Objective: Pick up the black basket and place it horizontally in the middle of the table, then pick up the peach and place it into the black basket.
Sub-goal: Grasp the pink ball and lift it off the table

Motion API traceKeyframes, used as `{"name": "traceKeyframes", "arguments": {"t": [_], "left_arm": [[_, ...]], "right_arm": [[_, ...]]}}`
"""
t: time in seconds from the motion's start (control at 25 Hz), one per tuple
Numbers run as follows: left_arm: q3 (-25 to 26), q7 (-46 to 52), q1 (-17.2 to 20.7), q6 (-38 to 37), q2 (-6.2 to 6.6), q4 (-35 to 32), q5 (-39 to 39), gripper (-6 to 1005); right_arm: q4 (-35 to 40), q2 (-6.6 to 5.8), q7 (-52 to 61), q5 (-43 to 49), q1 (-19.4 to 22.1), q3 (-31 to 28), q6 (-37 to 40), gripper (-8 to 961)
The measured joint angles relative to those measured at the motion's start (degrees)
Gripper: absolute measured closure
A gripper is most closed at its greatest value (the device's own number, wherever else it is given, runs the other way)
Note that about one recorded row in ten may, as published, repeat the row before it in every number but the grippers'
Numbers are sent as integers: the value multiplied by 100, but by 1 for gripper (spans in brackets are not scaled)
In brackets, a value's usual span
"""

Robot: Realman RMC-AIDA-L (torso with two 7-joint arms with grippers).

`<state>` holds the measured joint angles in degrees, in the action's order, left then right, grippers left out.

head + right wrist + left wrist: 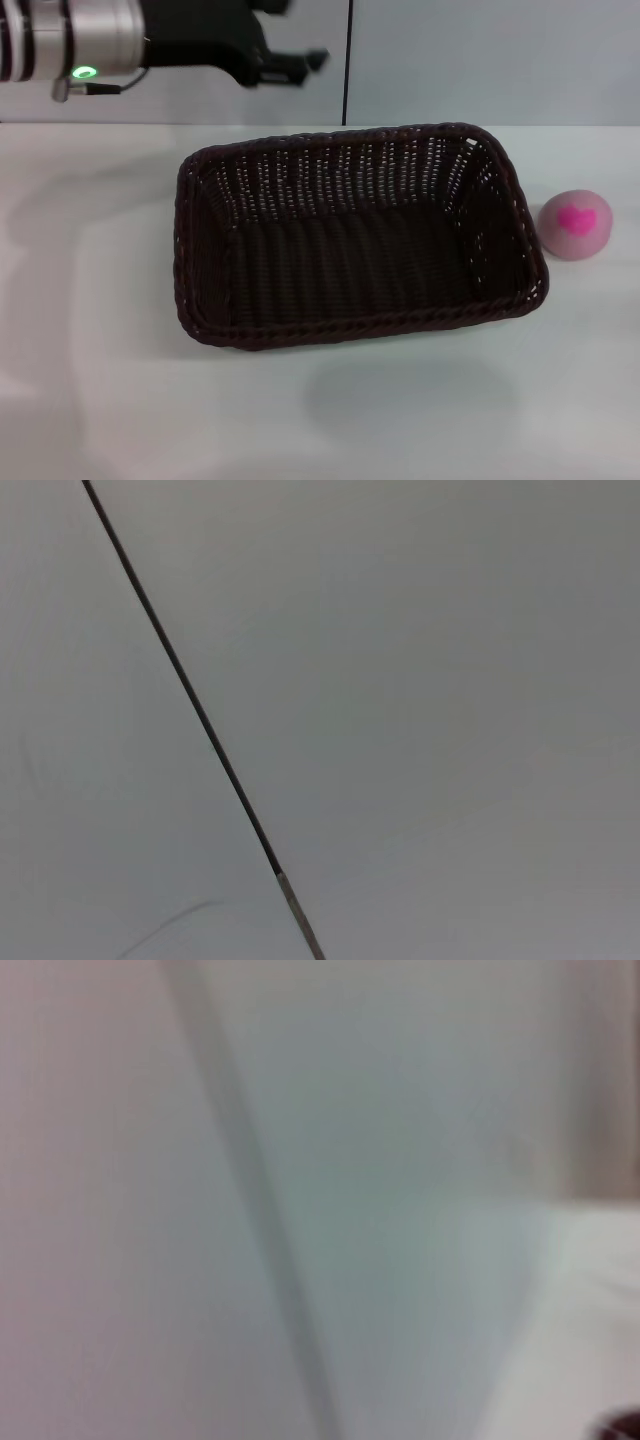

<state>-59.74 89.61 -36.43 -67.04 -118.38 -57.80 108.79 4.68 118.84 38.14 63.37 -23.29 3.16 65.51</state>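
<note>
pincers first: the left pincer (300,62) hangs above the worktop's (90,400) far edge, fingers apart and holding nothing, likely because the black basket (355,235) already lies lengthwise mid-worktop. the right pincer is out of view. the peach (577,223) rests just beside the basket's right end, not yet inside.

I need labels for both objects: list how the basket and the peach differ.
Size: the basket is far larger than the peach.
Colour: the basket is dark brown-black; the peach is pale pink with a magenta patch.
Shape: the basket is an open woven rectangle; the peach is a smooth ball.
Shared: both rest on the table, the peach just outside the basket's right end.
</note>
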Motion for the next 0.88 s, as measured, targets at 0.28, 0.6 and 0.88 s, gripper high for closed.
{"name": "traceKeyframes", "arguments": {"t": [0.28, 0.6, 0.88], "left_arm": [[-32, -399, 797, 1280, -11, 805, -1985, 210], [49, -1204, 1401, 1368, -10, 1740, -3818, 213], [64, -1944, 1837, 894, 2, 2133, -4959, 212]], "right_arm": [[32, -2, 0, 35, -61, 28, 57, 432], [407, -26, 522, 332, -131, 670, 196, 435], [2417, -126, 3493, 1878, 54, 2285, 233, 438]]}}
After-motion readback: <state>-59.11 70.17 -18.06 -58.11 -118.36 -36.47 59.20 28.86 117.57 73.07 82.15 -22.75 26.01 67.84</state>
